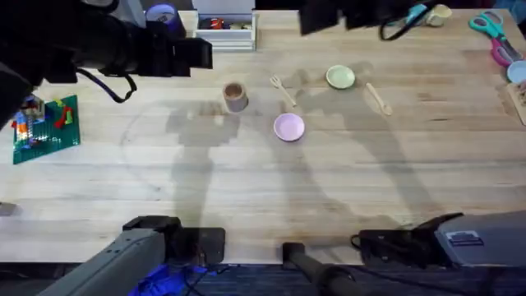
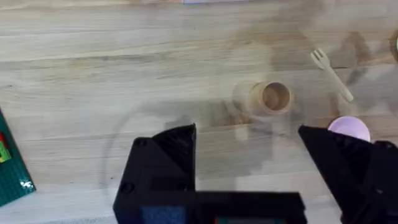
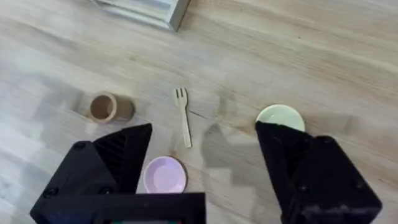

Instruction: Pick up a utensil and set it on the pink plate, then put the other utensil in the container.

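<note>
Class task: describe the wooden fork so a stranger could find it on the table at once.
Start at the wooden table and find the pink plate near its middle. Just beyond it, between the brown cup and the yellow-green plate, lies the fork. Unlike the spoon, it has tines.

Fork (image 1: 283, 90) between container (image 1: 235, 96), green plate (image 1: 340, 77).

A pale wooden counter (image 1: 246, 181) carries everything. Near its middle lies the pink plate (image 1: 288, 127), with the brown container (image 1: 235, 95) standing to its left and a little farther back. The fork (image 1: 283, 90) lies flat between the container and a yellow-green plate (image 1: 340, 77); the spoon (image 1: 378, 98) rests just right of that plate. A white tray (image 1: 225, 29) sits at the far edge, a green brick baseplate (image 1: 45, 127) at the left, scissors (image 1: 493, 31) at the far right.
</note>
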